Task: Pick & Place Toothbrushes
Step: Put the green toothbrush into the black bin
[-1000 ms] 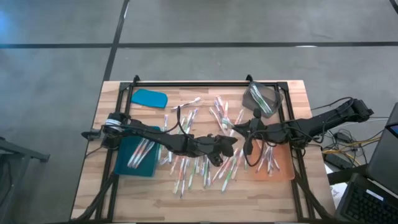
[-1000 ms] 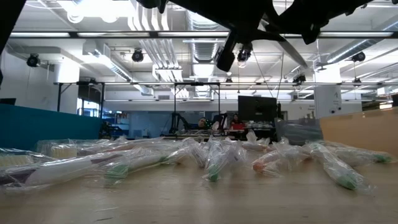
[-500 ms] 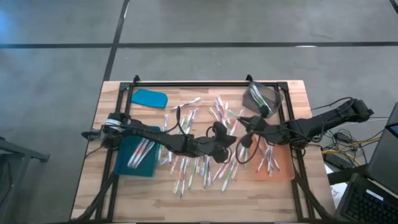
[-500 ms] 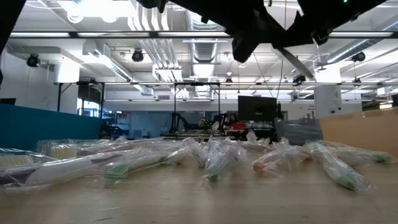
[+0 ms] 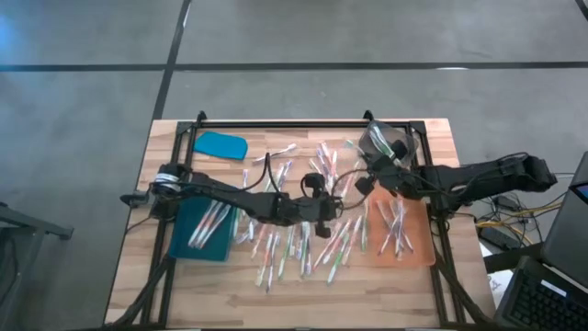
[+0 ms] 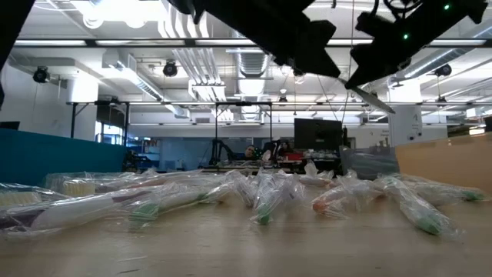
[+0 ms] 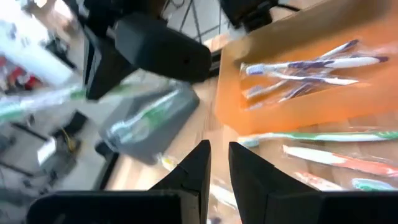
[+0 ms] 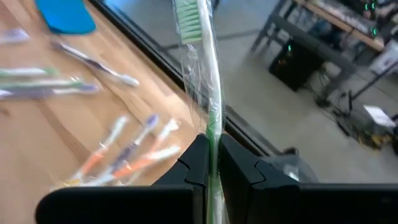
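Pinching one green wrapped toothbrush (image 8: 200,74), right gripper (image 8: 211,158); left gripper (image 7: 219,163) nearly closed, empty.

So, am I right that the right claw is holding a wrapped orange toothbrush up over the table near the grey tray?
Nearly: the colour is wrong. The right wrist view shows the right claw shut on a wrapped green toothbrush, not an orange one. It is indeed held up over the table, near the grey tray, as the high view shows.
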`<action>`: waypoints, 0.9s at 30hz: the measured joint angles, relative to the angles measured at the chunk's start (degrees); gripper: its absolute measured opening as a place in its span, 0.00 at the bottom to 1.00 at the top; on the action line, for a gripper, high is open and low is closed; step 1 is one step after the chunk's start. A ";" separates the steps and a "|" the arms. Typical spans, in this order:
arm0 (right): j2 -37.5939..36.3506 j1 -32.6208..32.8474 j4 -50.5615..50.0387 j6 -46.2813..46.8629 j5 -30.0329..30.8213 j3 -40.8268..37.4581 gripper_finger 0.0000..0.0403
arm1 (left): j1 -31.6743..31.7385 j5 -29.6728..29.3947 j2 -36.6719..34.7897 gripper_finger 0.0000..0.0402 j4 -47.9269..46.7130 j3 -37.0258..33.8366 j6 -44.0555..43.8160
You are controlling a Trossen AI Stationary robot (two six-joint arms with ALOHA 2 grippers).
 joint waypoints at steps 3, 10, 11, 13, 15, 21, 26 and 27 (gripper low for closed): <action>0.00 -4.36 -1.32 -0.21 -4.45 0.00 0.04 | 1.08 3.34 -0.05 0.16 -0.81 -0.59 -3.98; 0.00 -13.53 -1.79 -4.02 -12.52 0.00 0.04 | 3.30 11.14 -0.25 0.15 0.58 -3.14 -9.43; 0.00 -14.80 -1.77 -4.32 -13.15 0.00 0.04 | 3.54 11.24 -0.47 0.15 1.04 -3.69 -10.02; 0.00 -17.52 -1.77 -4.60 -15.71 0.00 0.04 | 3.94 11.47 -1.01 0.15 3.98 -5.70 -10.47; 0.00 -20.51 -1.89 -4.68 -19.04 0.00 0.04 | 4.22 11.90 -2.09 0.15 7.92 -8.42 -10.89; 0.28 -28.51 -8.04 -4.52 -21.65 3.15 0.04 | 5.81 15.52 -5.25 0.15 21.35 -16.82 -12.96; 2.25 -32.47 -16.98 -3.87 -21.88 10.80 0.04 | 6.36 15.93 -7.11 0.15 26.99 -20.74 -10.74; 3.08 -33.27 -18.89 -3.12 -21.87 12.68 0.04 | 6.36 15.82 -7.35 0.15 27.18 -20.92 -9.20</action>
